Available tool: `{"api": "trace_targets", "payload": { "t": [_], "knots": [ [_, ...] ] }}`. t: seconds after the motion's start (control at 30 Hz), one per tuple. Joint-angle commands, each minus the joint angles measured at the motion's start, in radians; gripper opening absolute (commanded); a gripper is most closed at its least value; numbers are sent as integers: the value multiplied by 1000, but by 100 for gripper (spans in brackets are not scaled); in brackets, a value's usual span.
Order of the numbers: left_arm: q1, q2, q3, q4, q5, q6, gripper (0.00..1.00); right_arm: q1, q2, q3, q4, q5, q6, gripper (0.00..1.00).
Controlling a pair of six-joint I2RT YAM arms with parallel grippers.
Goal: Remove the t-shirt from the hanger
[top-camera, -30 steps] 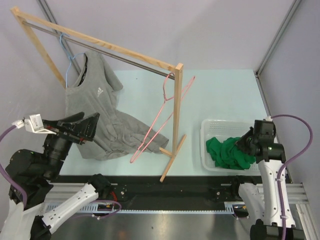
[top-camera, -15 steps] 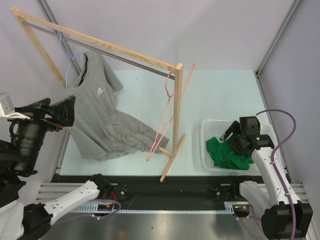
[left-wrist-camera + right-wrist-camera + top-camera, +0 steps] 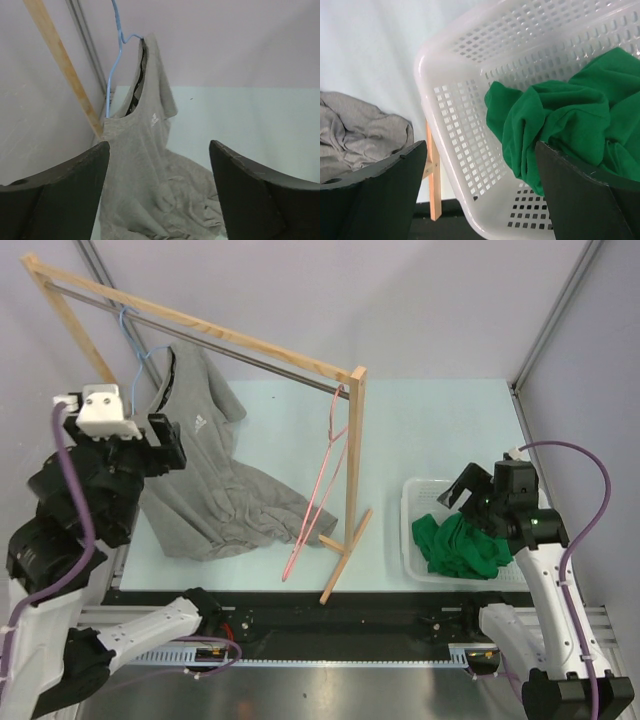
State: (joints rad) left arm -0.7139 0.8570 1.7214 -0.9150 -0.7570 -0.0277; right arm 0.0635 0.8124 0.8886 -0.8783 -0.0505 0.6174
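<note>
On the pale table (image 3: 440, 430), grey t-shirt (image 3: 205, 495) pools.

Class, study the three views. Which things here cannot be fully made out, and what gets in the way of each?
1. Left wrist view: the shoulders of the blue hanger are hidden inside the grey t-shirt.
2. Right wrist view: the green garment lies crumpled in the white basket and is cut off by the right edge, so its type is unclear.
3. Top view: the logo on the t-shirt is too small to read.
</note>
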Motion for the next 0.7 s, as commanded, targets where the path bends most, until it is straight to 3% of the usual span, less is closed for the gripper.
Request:
{"api": "trace_targets", "payload": {
  "t": [0.0,0.07,0.13,0.17,0.2,0.33,0.67],
  "knots": [
    [51,33,-6,40,-37,67,74,4,-27,18,-50,-64,-48,93],
    [136,62,13,44,16,87,67,4,-44,12,-63,-78,-45,94],
    [227,92,53,5,170,74,72,4,-61,7,-71,-104,-44,94],
    [317,114,56,-2,226,66,82,4,-68,7,-76,-107,-44,94],
    [355,119,56,2,304,55,84,4,-71,7,-79,-107,-45,94],
    [467,134,40,59,398,58,84,4,-81,26,-103,-107,-64,94],
    [711,162,-39,215,656,71,59,4,-91,18,-103,-137,-76,94]
  ]
}}
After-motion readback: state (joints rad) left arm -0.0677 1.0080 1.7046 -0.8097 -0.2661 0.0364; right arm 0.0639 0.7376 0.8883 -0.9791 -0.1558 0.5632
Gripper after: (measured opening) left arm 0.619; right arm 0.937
